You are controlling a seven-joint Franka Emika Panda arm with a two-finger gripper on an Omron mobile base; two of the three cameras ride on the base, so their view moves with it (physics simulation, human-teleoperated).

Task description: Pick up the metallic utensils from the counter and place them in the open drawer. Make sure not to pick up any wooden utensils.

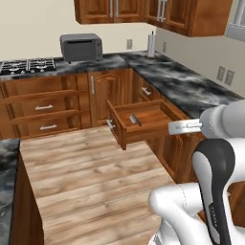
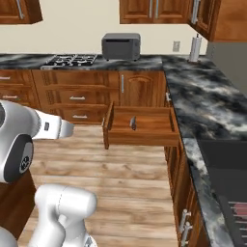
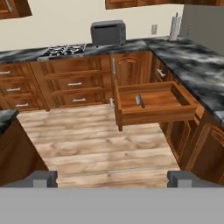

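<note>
The reddish-brown drawer (image 1: 143, 125) (image 2: 140, 132) (image 3: 153, 107) stands pulled out from the cabinets under the L-shaped worktop. One slim silver utensil (image 1: 134, 119) (image 2: 133, 123) (image 3: 139, 100) lies on its floor; I cannot tell which kind it is. My gripper (image 3: 113, 179) hovers high over the wooden floor, well back from the drawer and facing it. It is open, its fingertips (image 3: 43, 178) set wide apart with nothing between them. A corner of the marbled island counter (image 1: 7, 158) (image 3: 6, 116) shows at the left. The other metallic utensils and the wooden spoon are out of view.
A grey toaster oven (image 1: 81, 47) (image 2: 121, 46), a gas hob (image 1: 27, 65) and a paper towel roll (image 1: 151, 44) stand on the L-shaped worktop (image 1: 186, 83). Wooden floor (image 1: 95, 167) lies between the island and the cabinets.
</note>
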